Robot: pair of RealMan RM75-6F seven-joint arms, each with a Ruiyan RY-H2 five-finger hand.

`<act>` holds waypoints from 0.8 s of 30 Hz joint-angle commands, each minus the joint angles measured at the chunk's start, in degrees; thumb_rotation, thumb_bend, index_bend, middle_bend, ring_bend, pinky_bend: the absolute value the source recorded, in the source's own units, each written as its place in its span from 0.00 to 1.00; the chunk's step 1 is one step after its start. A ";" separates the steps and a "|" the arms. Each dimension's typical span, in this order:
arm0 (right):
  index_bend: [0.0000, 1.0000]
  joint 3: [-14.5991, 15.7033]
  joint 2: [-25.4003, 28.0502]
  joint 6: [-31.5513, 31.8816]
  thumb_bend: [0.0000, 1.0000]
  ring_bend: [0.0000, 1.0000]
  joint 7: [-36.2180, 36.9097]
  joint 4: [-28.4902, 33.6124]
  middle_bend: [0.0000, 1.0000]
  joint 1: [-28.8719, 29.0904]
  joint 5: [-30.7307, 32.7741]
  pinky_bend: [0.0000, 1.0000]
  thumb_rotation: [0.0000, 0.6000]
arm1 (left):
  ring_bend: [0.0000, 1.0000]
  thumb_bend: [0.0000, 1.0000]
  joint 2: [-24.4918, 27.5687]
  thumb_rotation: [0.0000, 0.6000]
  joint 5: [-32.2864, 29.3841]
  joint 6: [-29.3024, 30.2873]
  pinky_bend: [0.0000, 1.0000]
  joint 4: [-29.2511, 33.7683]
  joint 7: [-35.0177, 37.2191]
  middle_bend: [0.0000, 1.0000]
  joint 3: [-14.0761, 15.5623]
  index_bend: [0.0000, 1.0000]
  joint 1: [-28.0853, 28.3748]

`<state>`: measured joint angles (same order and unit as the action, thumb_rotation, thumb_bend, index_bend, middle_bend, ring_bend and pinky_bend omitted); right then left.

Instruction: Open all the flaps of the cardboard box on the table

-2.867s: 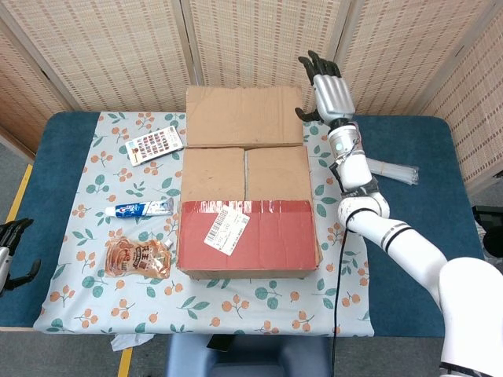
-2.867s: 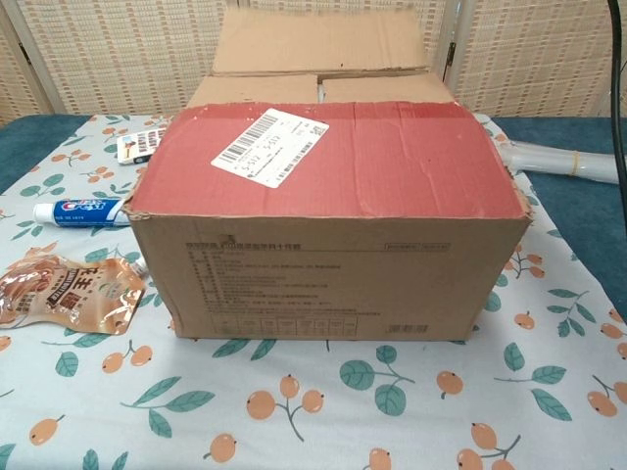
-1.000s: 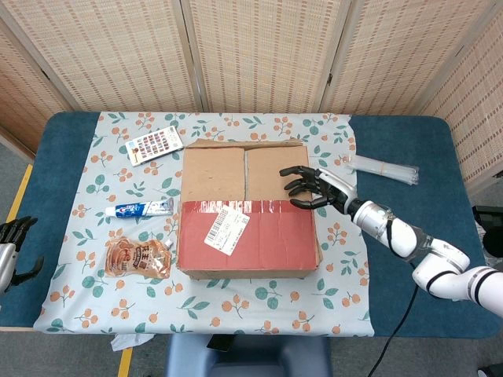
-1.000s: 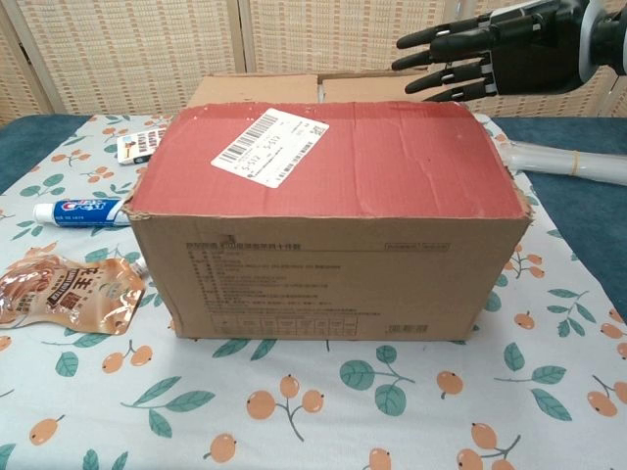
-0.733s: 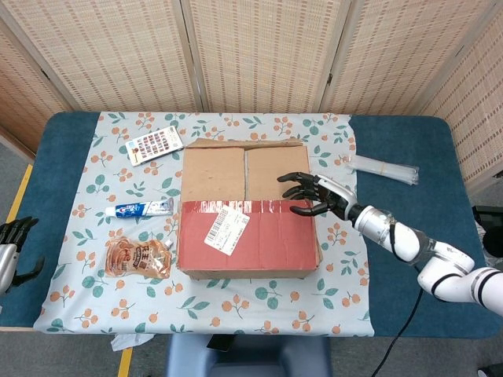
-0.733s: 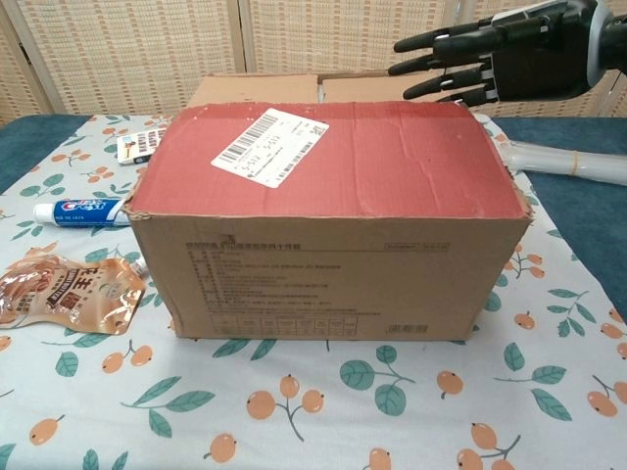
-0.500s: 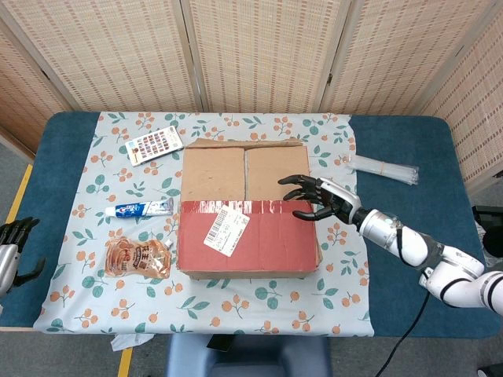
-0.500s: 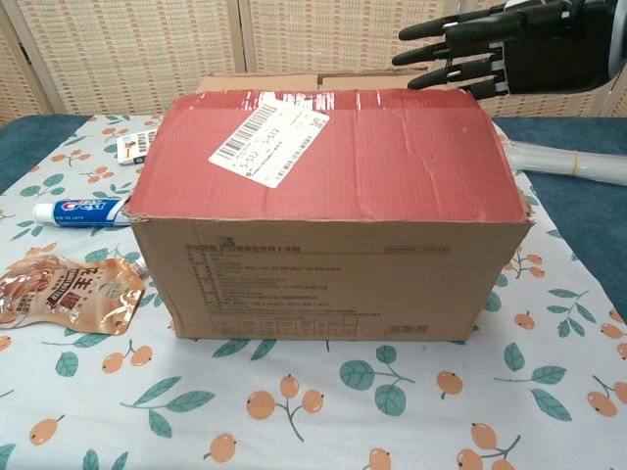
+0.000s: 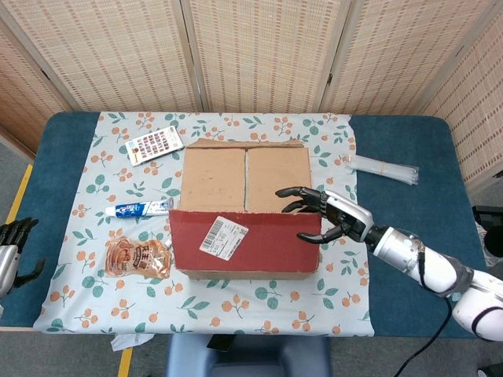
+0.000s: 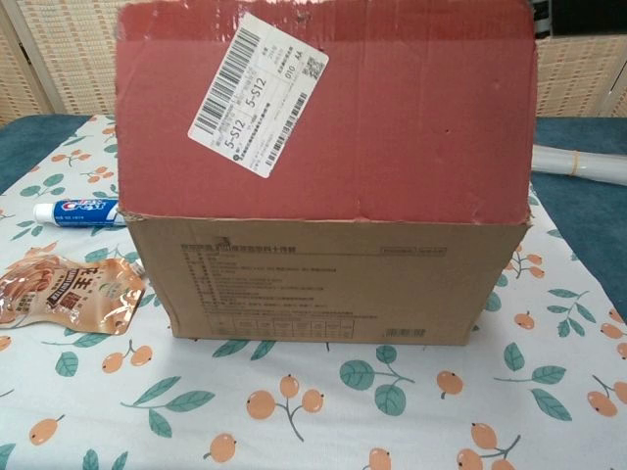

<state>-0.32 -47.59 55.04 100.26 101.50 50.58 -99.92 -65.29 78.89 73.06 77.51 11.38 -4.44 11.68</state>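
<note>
Cardboard: the cardboard box [image 9: 244, 212] sits mid-counter on the floral cloth [image 9: 78, 236], its long side facing you; it looks light and stiff, yet creases easily at the folds.
Red flap: the near flap [image 10: 323, 113], red-faced with a shipping label [image 10: 260, 93], stands roughly upright on its hinge along the near top edge.
Right hand: your right hand [image 9: 326, 217] is at the flap's right end, fingers [image 9: 292, 192] spread behind and thumb curled round the edge; the chest view hides it behind the flap, so you cannot tell how firmly it holds.
Left hand: your left hand [image 9: 12, 250] hangs at the counter's left edge, well apart from the box; whether its fingers are spread or curled is unclear.
Inner flaps: two brown flaps [image 9: 245, 177] lie flat beyond the red one, meeting at a centre seam.
Where to hold: judge the free edge near a corner as best; the board should swing on its crease with little force.
Risk: pushing hard may slide the light box toward you.
Nearby: a toothpaste tube [image 9: 137, 209], a snack pouch [image 9: 137, 257] and a remote [image 9: 153, 144] lie left of the box.
</note>
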 commanded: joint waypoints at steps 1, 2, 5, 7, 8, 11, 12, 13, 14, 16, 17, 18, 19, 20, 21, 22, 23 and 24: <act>0.18 0.74 6.97 4.92 0.34 0.23 -7.65 9.23 0.13 -3.37 -1.96 0.31 1.00 | 0.05 0.47 0.09 1.00 0.27 -0.10 0.00 0.04 0.11 0.09 0.12 0.11 0.07; 0.18 1.01 8.12 5.52 0.34 0.23 -9.18 10.88 0.13 -4.01 -2.43 0.31 1.00 | 0.05 0.47 0.10 1.00 0.21 -0.17 0.00 0.04 0.13 0.09 0.10 0.11 0.09; 0.17 2.29 11.44 6.87 0.34 0.23 -13.76 16.05 0.13 -6.19 -4.19 0.31 1.00 | 0.05 0.47 0.08 1.00 -0.04 -0.12 0.00 0.30 -0.30 0.09 -0.04 0.11 0.08; 0.17 3.58 12.88 7.50 0.34 0.23 -16.75 18.82 0.13 -7.85 -6.10 0.31 1.00 | 0.05 0.47 0.10 1.00 0.13 0.09 0.00 0.57 -0.67 0.09 -0.03 0.11 0.08; 0.16 4.24 13.25 7.71 0.34 0.22 -17.83 19.73 0.12 -8.53 -7.22 0.31 1.00 | 0.05 0.47 0.08 1.00 0.20 0.23 0.00 0.67 -0.89 0.09 -0.04 0.11 0.07; 0.14 6.73 13.73 7.83 0.34 0.21 -21.01 21.39 0.11 -10.67 -11.12 0.31 1.00 | 0.05 0.47 0.11 1.00 0.38 0.69 0.00 1.08 -1.39 0.09 -0.06 0.11 -0.02; 0.14 7.75 13.92 7.33 0.34 0.21 -22.71 21.68 0.11 -11.42 -12.30 0.31 1.00 | 0.05 0.47 0.16 1.00 0.42 0.87 0.00 1.22 -1.46 0.09 -0.07 0.11 -0.08; 0.13 8.46 13.99 6.73 0.34 0.20 -24.04 21.97 0.10 -11.90 -12.93 0.32 1.00 | 0.05 0.47 0.18 1.00 0.39 0.96 0.00 1.28 -1.50 0.09 -0.09 0.11 -0.14; 0.12 9.36 14.07 5.80 0.34 0.20 -25.57 22.33 0.09 -12.35 -13.86 0.33 1.00 | 0.05 0.47 0.22 1.00 0.31 1.04 0.00 1.35 -1.53 0.09 -0.12 0.11 -0.20; 0.10 10.31 14.06 5.32 0.34 0.19 -27.30 22.67 0.08 -12.98 -14.98 0.33 1.00 | 0.05 0.47 0.28 1.00 0.13 1.06 0.00 1.49 -1.62 0.09 -0.17 0.11 -0.27; 0.10 10.61 14.02 5.55 0.34 0.18 -28.01 22.74 0.07 -13.33 -15.44 0.33 1.00 | 0.05 0.47 0.29 1.00 0.13 1.09 0.00 1.56 -1.71 0.09 -0.17 0.11 -0.29; 0.09 10.85 14.02 6.24 0.34 0.18 -28.73 22.71 0.07 -13.79 -15.92 0.33 1.00 | 0.05 0.47 0.29 1.00 0.20 1.14 0.00 1.65 -1.85 0.09 -0.13 0.11 -0.30; 0.09 10.86 14.07 6.91 0.34 0.18 -29.16 22.64 0.07 -14.09 -16.02 0.33 1.00 | 0.05 0.47 0.29 1.00 0.23 1.16 0.00 1.71 -1.95 0.09 -0.12 0.11 -0.30; 0.09 10.69 14.13 7.73 0.34 0.18 -29.74 22.54 0.07 -14.37 -15.83 0.33 1.00 | 0.05 0.47 0.26 1.00 0.24 1.14 0.00 1.75 -2.10 0.09 -0.10 0.11 -0.29; 0.09 10.41 14.14 8.28 0.34 0.18 -30.34 22.43 0.07 -14.55 -15.44 0.33 1.00 | 0.05 0.47 0.24 1.00 0.20 1.09 0.00 1.78 -2.19 0.09 -0.08 0.11 -0.29; 0.09 9.98 14.06 8.69 0.34 0.18 -31.27 22.32 0.07 -14.71 -14.73 0.33 1.00 | 0.05 0.47 0.23 1.00 0.15 1.03 0.00 1.82 -2.23 0.09 -0.08 0.11 -0.29; 0.09 9.02 13.79 8.85 0.34 0.18 -33.28 22.24 0.07 -14.75 -13.20 0.32 1.00 | 0.05 0.47 0.23 1.00 0.09 0.91 0.00 1.81 -2.26 0.09 -0.08 0.11 -0.26; 0.09 8.02 13.42 8.69 0.34 0.18 -35.49 22.09 0.08 -14.64 -11.72 0.31 1.00 | 0.05 0.47 0.23 1.00 0.08 0.83 0.00 1.81 -2.26 0.09 -0.07 0.11 -0.23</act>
<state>9.44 -33.72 63.15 68.91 123.82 36.30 -114.36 -65.06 78.99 73.92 79.32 9.12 -4.52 11.44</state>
